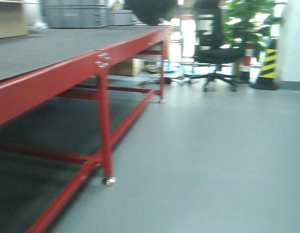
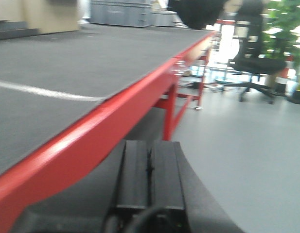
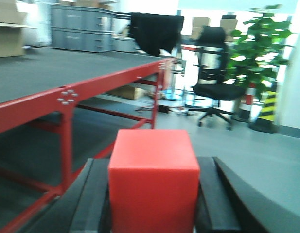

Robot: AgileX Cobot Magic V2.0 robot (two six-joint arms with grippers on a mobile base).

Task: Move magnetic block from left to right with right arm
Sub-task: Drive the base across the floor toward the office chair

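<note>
1. The block (image 3: pixel 153 179), a plain bright-red cube, sits between the two black fingers (image 3: pixel 89 199) of the right tool (image 3: pixel 153 194).
2. The right tool grips the block: one finger presses on its left face and the other on its right face, with no gap on either side.
3. The block's top and near faces are clear in the right wrist view. Its underside is out of frame, so I cannot tell whether anything is below it.
4. The left tool (image 2: pixel 150 170) is closed and holds nothing. Its two black fingers meet along a thin seam.
5. The left tool lies just right of the red edge of the desk (image 2: pixel 91 63), with that edge running from near left to far right past it.
6. The desk has a dark grey top on a red metal frame. A pale line (image 2: pixel 43 91) crosses the top at the near left.
7. Behind the block, the desk runs along the left, and grey floor (image 1: pixel 213 170) fills the right.
8. A black cloth (image 3: pixel 157 31) hangs at the far end of the desk, and grey crates (image 3: pixel 81 34) stand far left of it.
9. A black chair (image 3: pixel 215 73) stands on the floor to the far right. A green plant (image 3: pixel 261 43) is behind it and a yellow-and-black striped post (image 3: pixel 267 109) is to its right.
10. The front view is blurred and shows neither tool nor the block.
</note>
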